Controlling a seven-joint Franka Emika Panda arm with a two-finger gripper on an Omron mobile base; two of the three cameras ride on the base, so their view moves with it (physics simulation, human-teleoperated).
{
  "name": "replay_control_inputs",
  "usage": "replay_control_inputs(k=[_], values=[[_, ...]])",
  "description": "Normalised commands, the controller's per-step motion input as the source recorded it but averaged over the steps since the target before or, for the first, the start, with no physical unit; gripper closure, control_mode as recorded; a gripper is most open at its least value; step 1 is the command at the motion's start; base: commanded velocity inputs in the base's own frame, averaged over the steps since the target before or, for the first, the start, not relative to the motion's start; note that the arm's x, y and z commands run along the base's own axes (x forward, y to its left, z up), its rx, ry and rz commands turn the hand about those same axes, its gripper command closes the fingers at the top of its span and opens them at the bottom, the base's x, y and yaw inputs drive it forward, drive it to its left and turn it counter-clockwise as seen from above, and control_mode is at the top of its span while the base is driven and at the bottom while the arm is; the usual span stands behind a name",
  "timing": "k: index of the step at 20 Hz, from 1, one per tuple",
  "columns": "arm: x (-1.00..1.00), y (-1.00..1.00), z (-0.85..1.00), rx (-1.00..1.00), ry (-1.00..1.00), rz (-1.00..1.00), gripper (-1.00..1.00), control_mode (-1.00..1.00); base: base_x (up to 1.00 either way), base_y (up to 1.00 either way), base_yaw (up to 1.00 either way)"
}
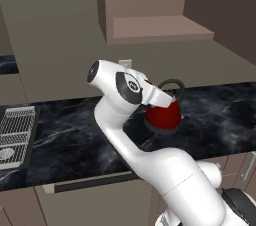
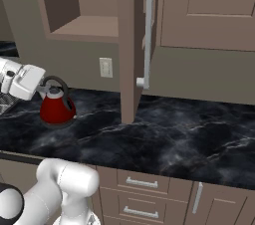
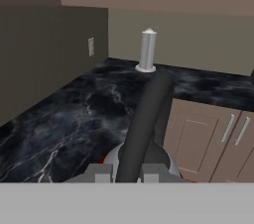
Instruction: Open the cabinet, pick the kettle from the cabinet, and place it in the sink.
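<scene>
Left base view shows the white arm (image 1: pixel 150 165) rising from about five o'clock and bending up toward the middle. At its end, the gripper (image 1: pixel 167 94) has its fingers pinched tight on the black loop handle of the red kettle (image 1: pixel 163 116). The kettle hangs just above the dark marble counter (image 1: pixel 70 135), near the middle of the picture. Whether its bottom touches the counter, I cannot tell.

Up at twelve o'clock is the brown cabinet (image 1: pixel 150 5), with a bare shelf showing inside. Over at nine o'clock, a silver wire rack (image 1: pixel 15 132) sits at the counter's edge.

From the right base view, the kettle (image 2: pixel 56 107) is at about nine o'clock, with the gripper (image 2: pixel 44 88) reaching in from the left and holding the top of the handle. The cabinet (image 2: pixel 89 5) is open. Its door (image 2: pixel 130 45) stands swung out toward us, edge on, and the long silver bar handle (image 2: pixel 148 30) runs down its side. A small wall outlet (image 2: pixel 105 67) sits on the wall between the kettle and the door. Beige drawers (image 2: pixel 144 194) are under the counter at six o'clock.

The hand view looks along the kettle's black handle (image 3: pixel 146 124), which runs up from six o'clock between the two finger tips (image 3: pixel 101 172). A bit of red shows below. A silver roll holder (image 3: pixel 147 50) stands on the counter at twelve o'clock.
</scene>
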Motion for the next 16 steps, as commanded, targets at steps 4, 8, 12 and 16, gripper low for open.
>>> replay_control_inputs(k=[4,8,12,16], values=[[0.00,0.00,0.00,0.00,0.00,0.00,1.00,-1.00,0.00,0.00,0.00],[0.00,0.00,0.00,0.00,0.00,0.00,1.00,-1.00,0.00,0.00,0.00],[0.00,0.00,0.00,0.00,0.00,0.00,1.00,-1.00,0.00,0.00,0.00],[0.00,0.00,0.00,0.00,0.00,0.00,1.00,-1.00,0.00,0.00,0.00]])
